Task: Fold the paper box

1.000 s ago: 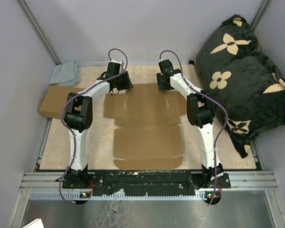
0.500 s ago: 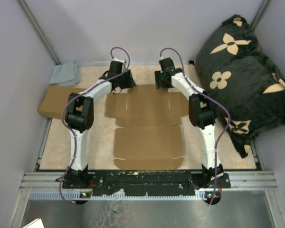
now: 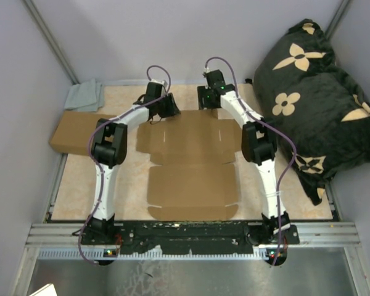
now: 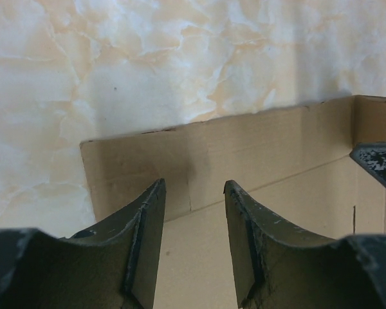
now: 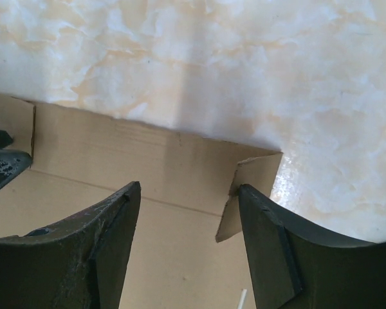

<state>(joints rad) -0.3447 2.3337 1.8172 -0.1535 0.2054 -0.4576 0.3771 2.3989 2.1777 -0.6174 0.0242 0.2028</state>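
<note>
Left claw (image 4: 194,187), right claw (image 5: 190,188): parted, empty

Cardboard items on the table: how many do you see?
2: the paper box lying flat at centre, and a ready-made cardboard box at the left edge.

Brown paper box (image 3: 191,166) — unfolded, mostly flat
</note>
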